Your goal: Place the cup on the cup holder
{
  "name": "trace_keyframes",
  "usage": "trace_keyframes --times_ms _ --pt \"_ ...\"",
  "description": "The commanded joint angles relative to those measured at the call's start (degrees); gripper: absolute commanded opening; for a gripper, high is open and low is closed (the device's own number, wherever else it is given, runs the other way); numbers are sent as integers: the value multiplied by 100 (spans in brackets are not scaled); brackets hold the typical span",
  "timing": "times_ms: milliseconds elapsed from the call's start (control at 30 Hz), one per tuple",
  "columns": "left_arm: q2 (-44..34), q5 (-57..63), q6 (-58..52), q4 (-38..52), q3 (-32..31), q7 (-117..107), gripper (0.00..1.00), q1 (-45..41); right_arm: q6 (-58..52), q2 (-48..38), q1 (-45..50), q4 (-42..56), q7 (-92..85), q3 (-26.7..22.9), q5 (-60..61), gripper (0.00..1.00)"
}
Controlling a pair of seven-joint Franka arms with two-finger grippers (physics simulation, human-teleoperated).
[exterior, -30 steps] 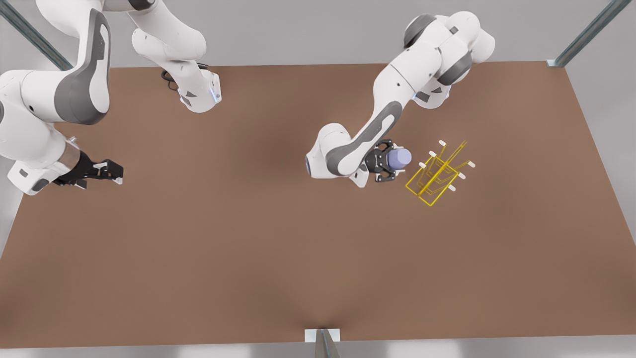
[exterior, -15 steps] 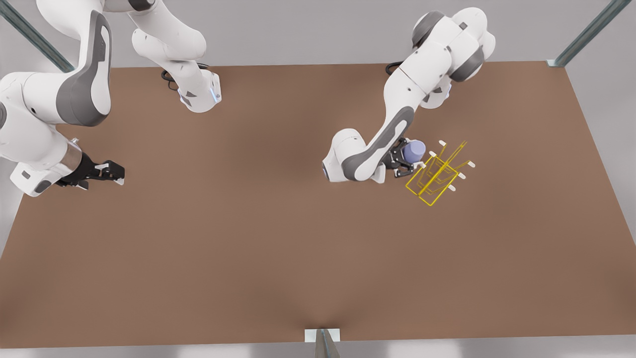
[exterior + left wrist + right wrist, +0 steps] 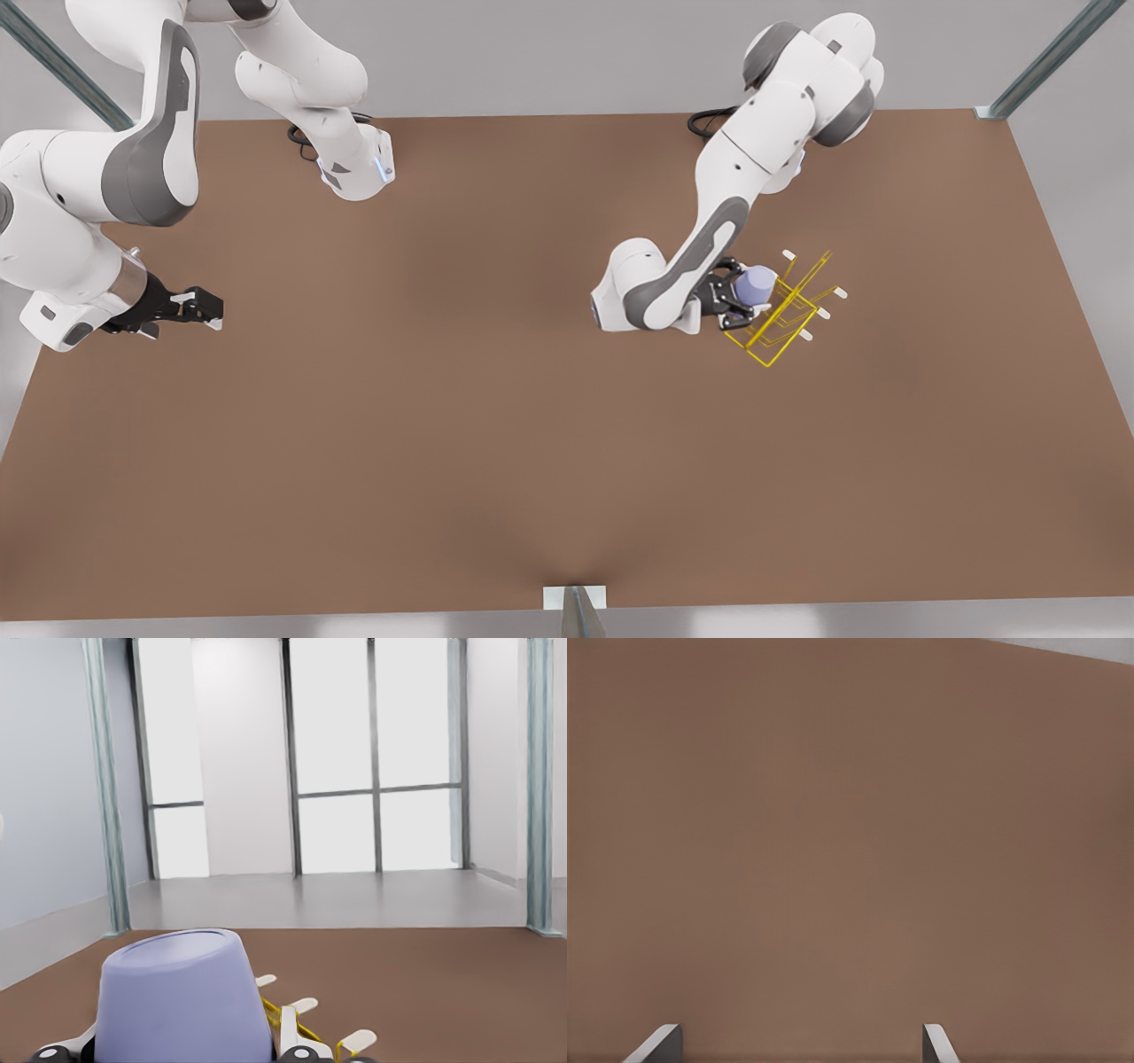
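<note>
Lavender tapered cup [image 3: 756, 285] upside-down, left claw [image 3: 742, 299] gripping

The cup [image 3: 756, 283] looks like smooth matt plastic, no shine. The cup holder [image 3: 780, 310] is thin glossy yellow wire with white plastic-looking caps. The table [image 3: 443, 443] is flat, matt brown. Arm shells look glossy white plastic.

cup [image 3: 182, 1001] bottom cut off, cup holder [image 3: 780, 315] partly hidden
</note>
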Motion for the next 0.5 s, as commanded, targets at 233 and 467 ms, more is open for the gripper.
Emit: trace_keyframes --times_ms 233,467 --pt "-181 108 210 -589 -29 -816 81 9 -7 -6 0 3 0 0 13 100" --pt "-181 108 202 -597 -29 -816 81 18 -15 -6 0 3 0 0 13 100"
